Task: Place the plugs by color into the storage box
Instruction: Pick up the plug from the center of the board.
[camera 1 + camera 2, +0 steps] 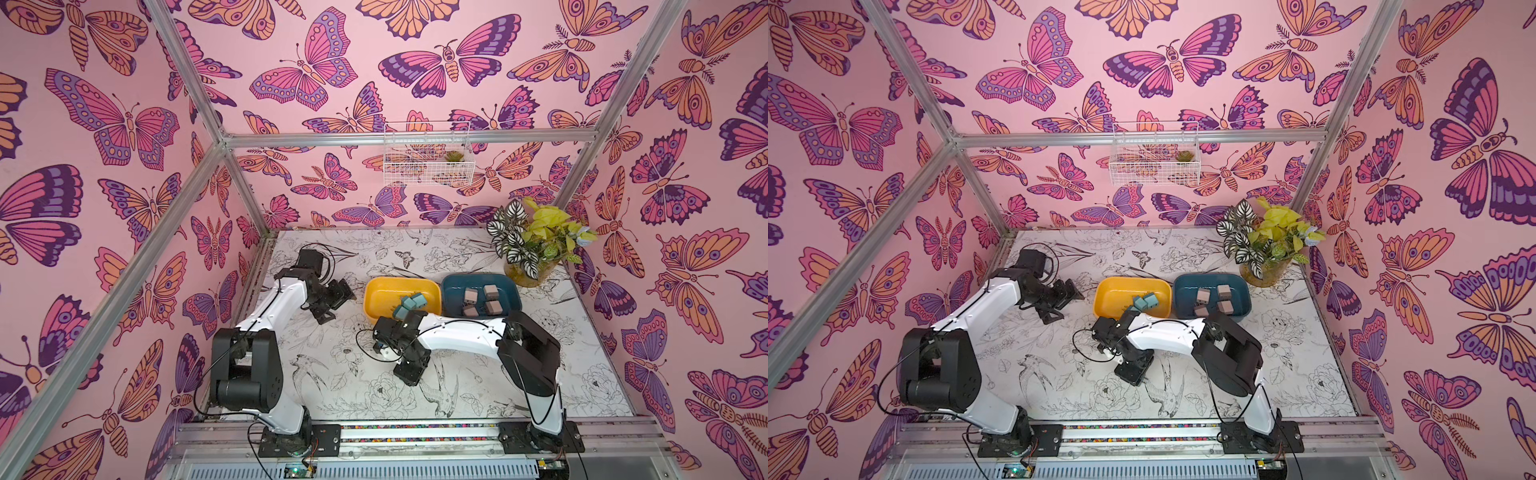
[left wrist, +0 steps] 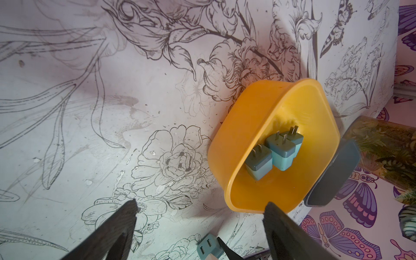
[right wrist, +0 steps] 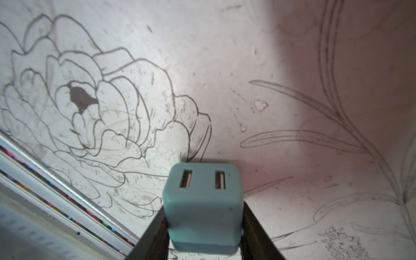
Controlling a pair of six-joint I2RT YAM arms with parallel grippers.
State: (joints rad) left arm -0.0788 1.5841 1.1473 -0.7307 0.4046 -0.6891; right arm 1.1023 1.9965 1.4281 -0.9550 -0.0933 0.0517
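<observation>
The storage box shows as two trays side by side. Three teal plugs (image 1: 411, 303) (image 2: 281, 153) lie in the yellow tray (image 1: 374, 291) (image 1: 1106, 291) (image 2: 225, 157). Several pink plugs (image 1: 482, 301) (image 1: 1212, 300) lie in the dark blue tray (image 1: 449, 286) (image 1: 1179, 286) (image 2: 333, 175). My right gripper (image 3: 203, 225) (image 1: 381, 348) is shut on another teal plug (image 3: 203, 207) (image 2: 208, 247), low over the table in front of the yellow tray. In both top views its wrist hides that plug. My left gripper (image 2: 200, 203) (image 1: 337, 303) hangs open and empty, left of the yellow tray.
A potted plant (image 1: 528, 249) in a glass vase stands at the back right, close behind the blue tray. A white wire basket (image 1: 428, 153) hangs on the back wall. A metal rail (image 1: 415, 432) runs along the table's front edge.
</observation>
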